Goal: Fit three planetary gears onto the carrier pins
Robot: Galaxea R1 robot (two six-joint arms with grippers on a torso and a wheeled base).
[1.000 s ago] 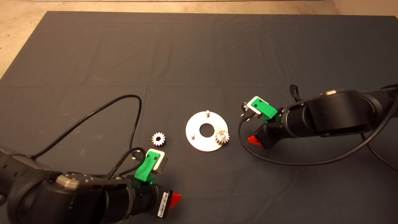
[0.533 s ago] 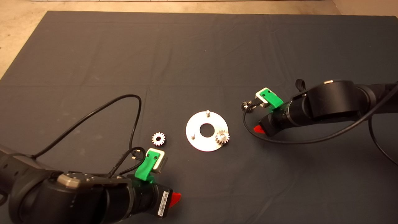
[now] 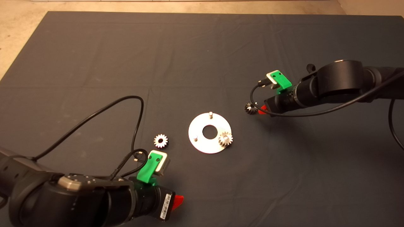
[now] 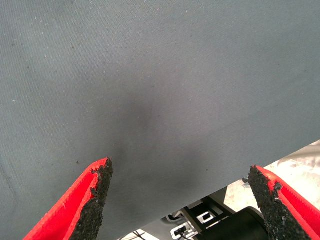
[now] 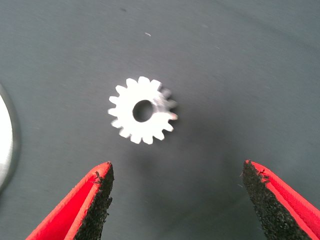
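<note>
One toothed silvery gear (image 3: 226, 139) is seated on a pin of the shiny disc (image 3: 202, 145). Two short pins (image 3: 210, 114) are left bare and upright. A second gear (image 3: 161, 140) lies flat left of the disc, a third (image 3: 251, 108) flat to its right.

Bare mat (image 3: 202, 56) surrounds the loose gear (image 3: 251, 108) beside the right gripper (image 5: 177, 200), whose fingers stand wide apart. The disc (image 3: 202, 145) lies near, its seated gear (image 3: 225, 139) and two bare pins (image 3: 210, 114) upright.
</note>
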